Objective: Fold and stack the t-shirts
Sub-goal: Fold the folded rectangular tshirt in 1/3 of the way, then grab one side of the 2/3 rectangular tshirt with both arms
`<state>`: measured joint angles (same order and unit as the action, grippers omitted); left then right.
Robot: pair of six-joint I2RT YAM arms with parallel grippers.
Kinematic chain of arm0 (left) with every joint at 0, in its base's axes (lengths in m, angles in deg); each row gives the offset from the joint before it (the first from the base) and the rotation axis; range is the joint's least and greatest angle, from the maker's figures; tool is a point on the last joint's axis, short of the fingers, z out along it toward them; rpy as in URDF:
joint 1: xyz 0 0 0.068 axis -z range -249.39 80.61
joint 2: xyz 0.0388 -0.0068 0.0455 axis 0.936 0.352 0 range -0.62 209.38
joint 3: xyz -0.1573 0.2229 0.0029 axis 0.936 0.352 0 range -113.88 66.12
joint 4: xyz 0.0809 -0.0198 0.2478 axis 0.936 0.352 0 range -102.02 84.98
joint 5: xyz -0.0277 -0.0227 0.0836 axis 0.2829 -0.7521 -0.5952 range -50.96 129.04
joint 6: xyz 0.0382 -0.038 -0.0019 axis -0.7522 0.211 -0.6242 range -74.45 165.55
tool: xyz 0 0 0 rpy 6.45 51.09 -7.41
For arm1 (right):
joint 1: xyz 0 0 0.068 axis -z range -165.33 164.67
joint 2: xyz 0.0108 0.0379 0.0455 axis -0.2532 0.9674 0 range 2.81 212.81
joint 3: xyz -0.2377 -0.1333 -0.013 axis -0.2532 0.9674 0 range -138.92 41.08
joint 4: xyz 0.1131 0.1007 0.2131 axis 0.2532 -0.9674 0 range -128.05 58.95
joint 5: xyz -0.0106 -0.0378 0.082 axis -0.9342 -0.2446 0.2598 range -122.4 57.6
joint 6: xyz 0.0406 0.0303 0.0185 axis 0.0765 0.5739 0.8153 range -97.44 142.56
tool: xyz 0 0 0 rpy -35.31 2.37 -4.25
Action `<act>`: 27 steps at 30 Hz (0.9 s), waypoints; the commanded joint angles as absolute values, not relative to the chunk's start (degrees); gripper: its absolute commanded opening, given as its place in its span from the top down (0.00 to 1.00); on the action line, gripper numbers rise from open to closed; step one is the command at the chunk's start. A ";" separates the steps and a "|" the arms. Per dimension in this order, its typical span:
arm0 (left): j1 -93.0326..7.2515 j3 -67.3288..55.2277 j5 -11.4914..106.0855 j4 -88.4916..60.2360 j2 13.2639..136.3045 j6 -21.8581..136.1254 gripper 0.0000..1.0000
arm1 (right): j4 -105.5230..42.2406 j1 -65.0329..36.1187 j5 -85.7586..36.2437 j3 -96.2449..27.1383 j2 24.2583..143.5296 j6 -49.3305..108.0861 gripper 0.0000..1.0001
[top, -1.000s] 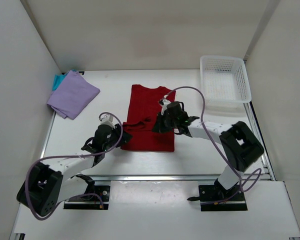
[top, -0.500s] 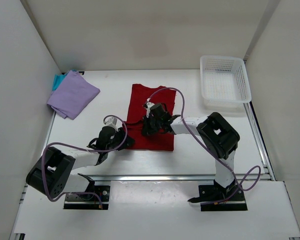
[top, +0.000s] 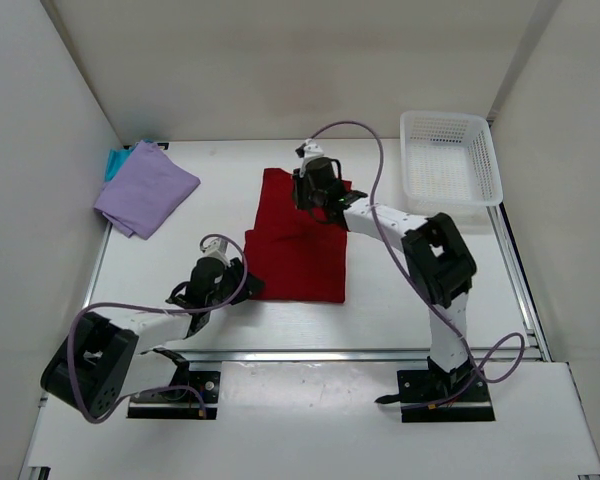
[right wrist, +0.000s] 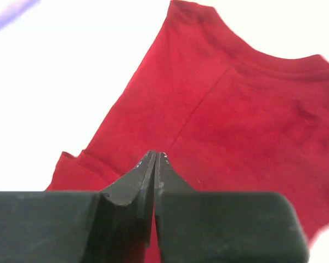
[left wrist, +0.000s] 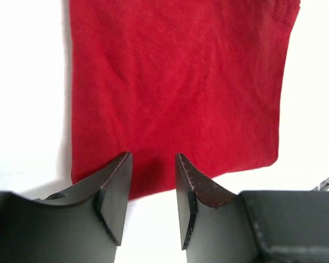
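The right gripper (top: 315, 190) sits at the upper middle of the overhead frame, over the collar end of the red t-shirt (top: 302, 240), its jaws pressed together with no cloth visibly between them. The left gripper (left wrist: 152, 189) has its fingers parted at the shirt's lower left edge, gripping nothing. The lavender t-shirt (top: 145, 187) lies folded at upper left atop a teal t-shirt (top: 112, 163). A white basket (top: 450, 160) stands upper right.
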<state>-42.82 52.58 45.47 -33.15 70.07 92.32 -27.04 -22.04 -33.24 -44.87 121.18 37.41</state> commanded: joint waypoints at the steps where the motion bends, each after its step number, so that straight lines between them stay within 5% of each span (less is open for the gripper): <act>1: -41.80 52.06 43.70 -27.51 65.22 90.91 0.52 | -28.42 -22.51 -33.02 -40.18 110.59 37.76 1.00; 7: -45.39 48.19 42.99 -18.90 59.77 86.69 0.47 | -21.58 -23.91 -23.80 -11.77 95.02 46.54 1.00; 10: -46.98 47.84 42.55 -14.85 57.83 83.53 0.31 | -18.39 -24.79 -22.72 0.29 88.34 49.46 1.00; 12: -46.19 47.58 40.19 -12.03 56.95 80.81 0.02 | -20.32 -25.58 -23.95 5.03 84.57 49.90 0.97; 13: -45.75 47.57 39.83 -10.54 57.03 80.89 0.01 | -20.50 -25.50 -24.31 6.00 82.29 50.68 0.93; 17: -49.25 50.55 44.11 -11.31 56.86 81.06 0.01 | -20.85 -24.01 -24.67 14.17 75.86 51.83 0.58; 18: -49.96 51.08 44.74 -11.32 56.95 81.06 0.01 | -20.68 -22.35 -24.58 16.01 74.37 52.27 0.56; 23: -48.74 51.62 43.60 -13.52 59.75 81.06 0.45 | -19.45 -19.08 -21.33 19.99 73.38 53.32 0.51; 27: -43.57 49.07 40.80 -13.43 63.44 82.29 0.44 | -23.39 -20.57 -24.20 18.49 73.04 52.19 0.52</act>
